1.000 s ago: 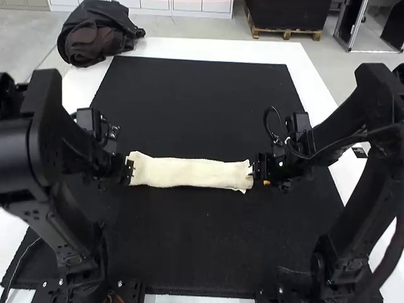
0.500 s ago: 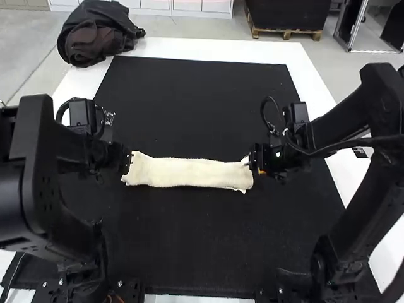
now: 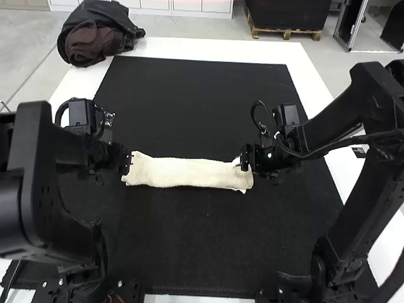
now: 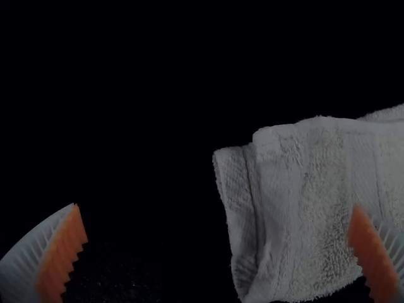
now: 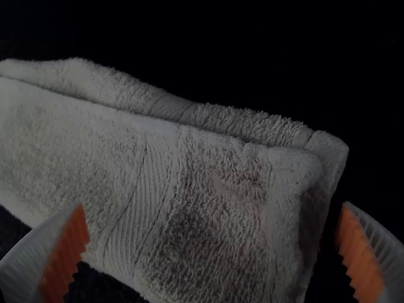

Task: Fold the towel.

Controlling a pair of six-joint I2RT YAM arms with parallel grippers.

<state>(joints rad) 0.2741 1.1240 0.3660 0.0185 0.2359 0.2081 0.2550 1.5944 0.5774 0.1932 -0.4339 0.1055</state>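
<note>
The towel (image 3: 186, 172) lies on the black mat (image 3: 189, 252) as a long narrow strip, already folded lengthwise, with its two short ends toward the two arms. The left gripper (image 4: 216, 206) is open, its orange pads (image 4: 62, 252) wide apart, and the right gripper (image 5: 213, 205) is open in the same way; neither one is gripping the cloth. I judge that the step in hand is to take the strip at one or both ends, so that it can be doubled to a shorter piece. To do this well, each gripper should come down straight and low, until its fingers are just beside all the layers, and then close gently. At the right end the layers do not lie quite even, and one of them shows past the top one, so a shallow grip could catch only the upper layer and open the fold. After the grip, the end should be lifted only a little, carried over in a low arc and laid down with its edges matched. As for position, the left end of the towel is partly between the left gripper's fingers, and one finger is over the cloth; at the right gripper, the end corner lies between the fingers, near one of them.
</note>
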